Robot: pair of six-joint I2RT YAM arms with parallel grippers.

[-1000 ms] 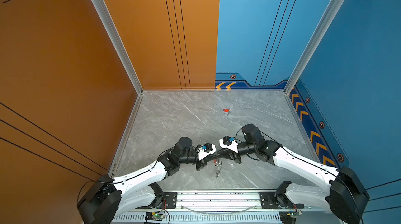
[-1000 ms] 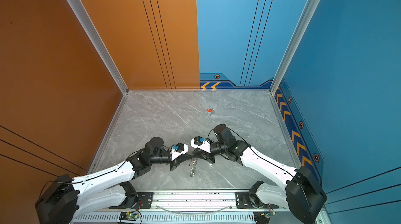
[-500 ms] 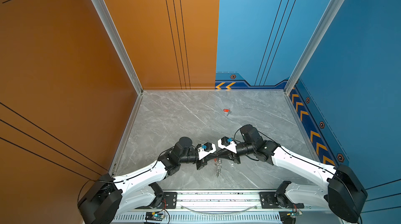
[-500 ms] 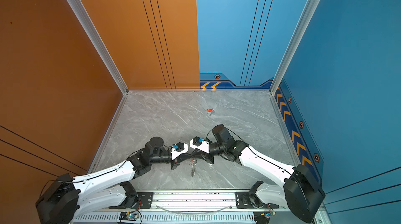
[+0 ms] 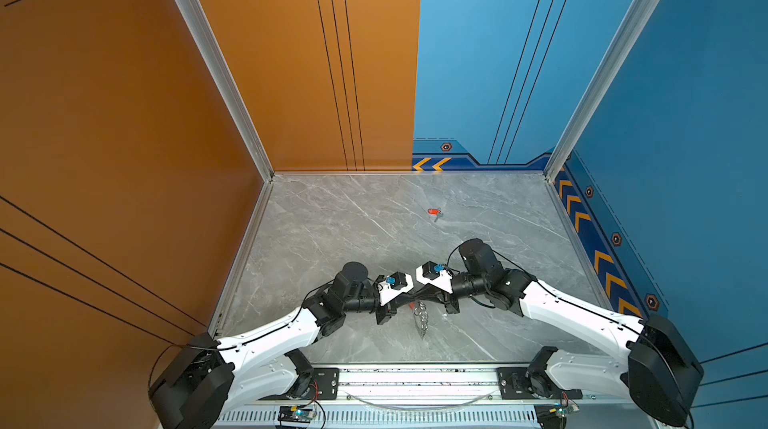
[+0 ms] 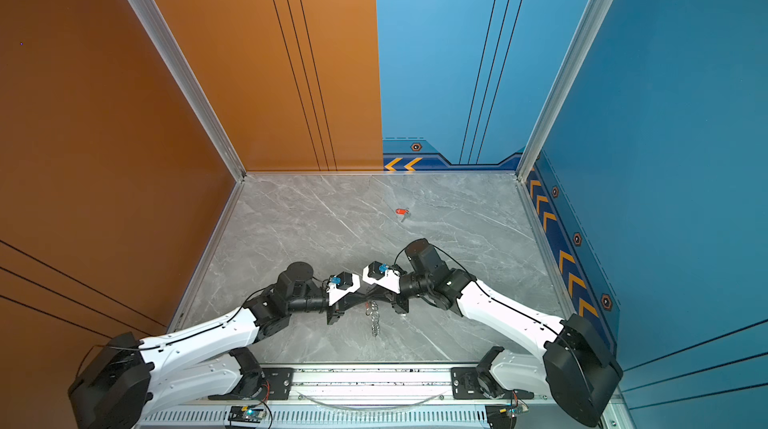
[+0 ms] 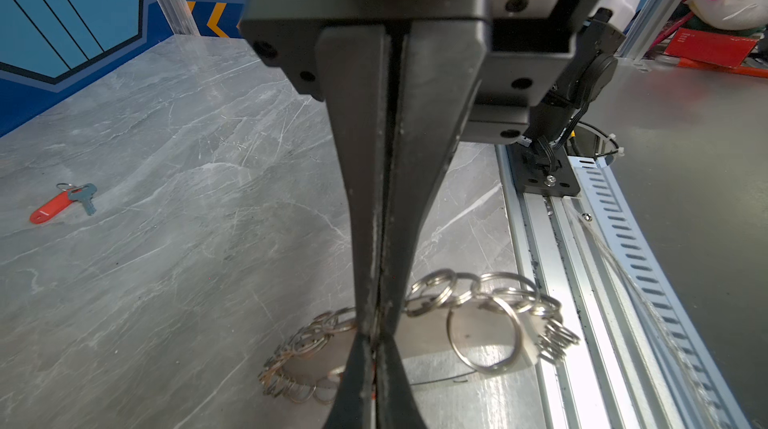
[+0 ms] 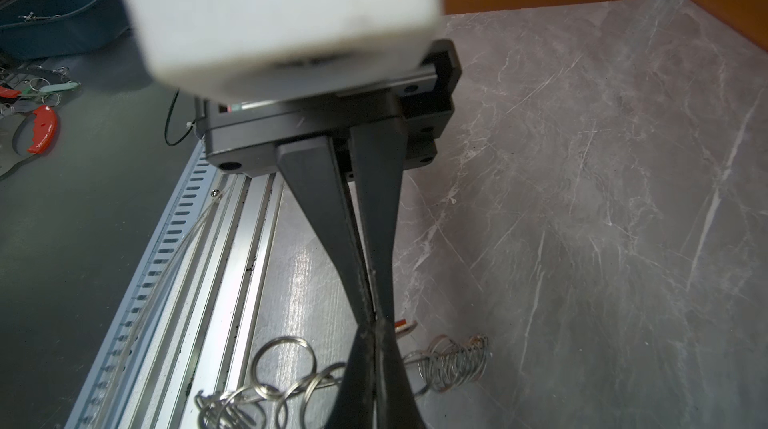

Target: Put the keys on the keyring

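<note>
- While low over the table (image 5: 332, 240), close to its front rail (image 5: 415, 377), the left arm (image 5: 266, 335) and right arm (image 5: 577, 314) meet tip to tip, the step in hand reads as threading: getting a key (image 8: 405, 325) onto the keyring (image 7: 482, 323). Not seen hooked yet.
- Next move, by my reckoning: work the key's small loop into one ring of the chain without losing either pinch. The parts are tiny and the margin is thin, so a slip drops the key.
- Pose, left arm: low, elbow out, wrist level, pointing toward the middle.
- Pose, right arm: the mirror of it, pointing back at the left.
- The left gripper (image 7: 376, 343) has its fingers (image 7: 357, 385) pressed together with a red sliver in the seam. I judge this to be the key's tag, pinched.
- The right gripper (image 8: 374, 335) has its fingers (image 8: 357, 381) pressed together at the tips. What they pinch, cannot tell.
- Keyring sits just below the meeting tips, its chain of rings trailing toward the rail. Resting or hanging, cannot tell.
- Key is at the tips, its orange end peeking out just beside the fingers.
- A second key (image 5: 433, 211) lies alone on the table, well apart on the far side, untouched.
</note>
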